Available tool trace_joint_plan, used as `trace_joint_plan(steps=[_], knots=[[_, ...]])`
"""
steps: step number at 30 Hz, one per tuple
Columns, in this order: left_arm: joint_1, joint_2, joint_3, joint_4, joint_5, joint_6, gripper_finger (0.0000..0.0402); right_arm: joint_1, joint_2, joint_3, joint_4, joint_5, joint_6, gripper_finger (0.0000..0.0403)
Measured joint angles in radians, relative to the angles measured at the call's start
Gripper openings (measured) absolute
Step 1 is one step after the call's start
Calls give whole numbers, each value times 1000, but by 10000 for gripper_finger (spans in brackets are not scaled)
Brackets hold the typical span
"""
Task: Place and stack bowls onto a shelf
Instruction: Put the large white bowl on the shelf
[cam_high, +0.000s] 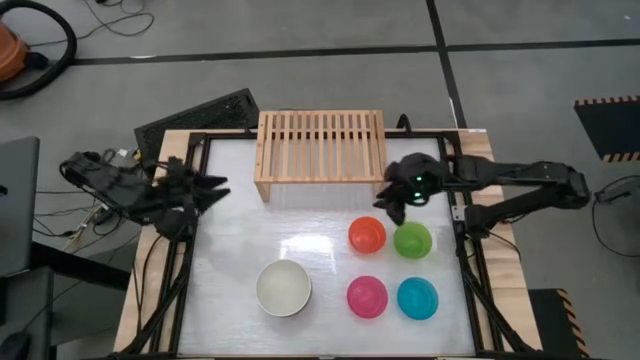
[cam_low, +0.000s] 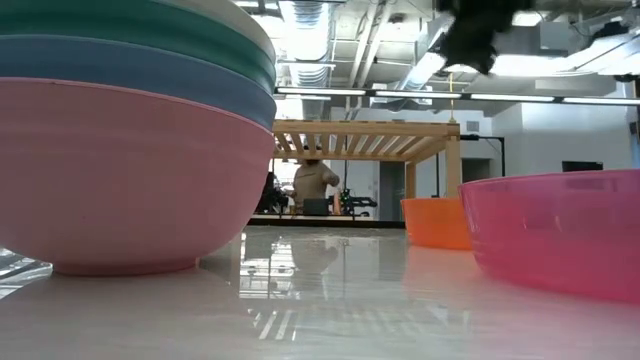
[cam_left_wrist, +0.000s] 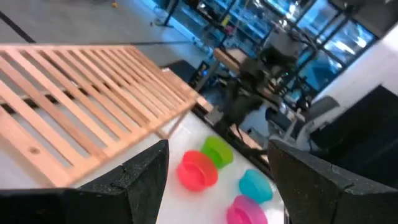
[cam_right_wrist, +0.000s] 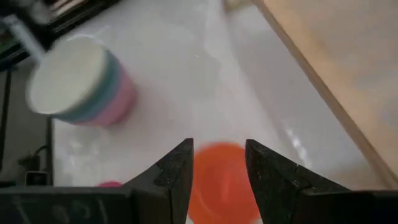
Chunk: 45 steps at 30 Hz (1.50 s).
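Stack of large bowls (cam_high: 284, 288), cream topmost and partly cropping out of the low view, sitting on glossy white table (cam_high: 240, 250); right claw (cam_right_wrist: 217, 163) moving open, empty, above smooth orange bowl (cam_high: 367, 235) near slatted wooden shelf (cam_high: 320, 148); left claw (cam_left_wrist: 217, 180) open, empty, moving at table's left edge.

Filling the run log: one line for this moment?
right gripper open above orange bowl | left gripper open, moving | shelf empty
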<state>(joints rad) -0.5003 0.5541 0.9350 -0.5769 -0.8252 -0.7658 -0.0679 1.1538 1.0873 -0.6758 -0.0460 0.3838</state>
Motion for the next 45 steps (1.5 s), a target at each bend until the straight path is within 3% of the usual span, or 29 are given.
trace_joint_plan(steps=[4,8,16,25,30,45], knots=[[0,-26,42,-19,-18,9,256,50,172,206,-62,17,-15,171],[0,-50,65,-19,-19,42,256,120,335,378,-122,52,71,171],[0,-96,67,-52,35,38,256,238,646,639,-135,157,226,171],[0,-99,67,-72,84,79,256,299,946,924,-145,180,238,171],[0,-99,67,-81,84,92,256,304,1012,1002,-227,220,244,171],[0,-98,66,-116,83,71,256,348,1082,1002,-188,295,235,171]])
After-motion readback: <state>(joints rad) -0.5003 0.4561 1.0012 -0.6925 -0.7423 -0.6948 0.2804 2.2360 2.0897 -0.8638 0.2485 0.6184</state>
